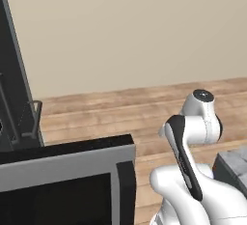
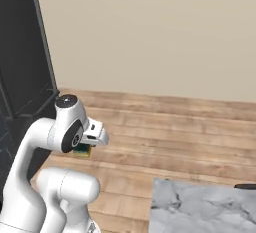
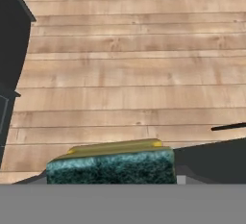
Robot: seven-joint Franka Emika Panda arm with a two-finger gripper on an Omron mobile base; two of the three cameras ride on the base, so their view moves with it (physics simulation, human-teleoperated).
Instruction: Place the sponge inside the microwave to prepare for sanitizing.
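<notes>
The sponge (image 3: 110,164), yellow with a dark green face, sits between the dark fingers (image 3: 211,159) of my gripper (image 3: 113,172), which is shut on it. From the right base view, the sponge (image 2: 82,151) hangs under the white hand, where the gripper (image 2: 83,153) is held above the wooden floor. The microwave (image 1: 72,168) shows as a silver-framed block with black glass at the lower left of the left base view, left of the arm. I cannot see its interior.
A tall black panel (image 1: 12,74) with a dark handle (image 1: 30,120) stands at the left, also as a dark panel (image 2: 22,52). A grey marble counter (image 2: 200,207) lies at the lower right, with a dark thin thing (image 2: 246,186) on it. Wooden floor (image 3: 134,74) stretches ahead.
</notes>
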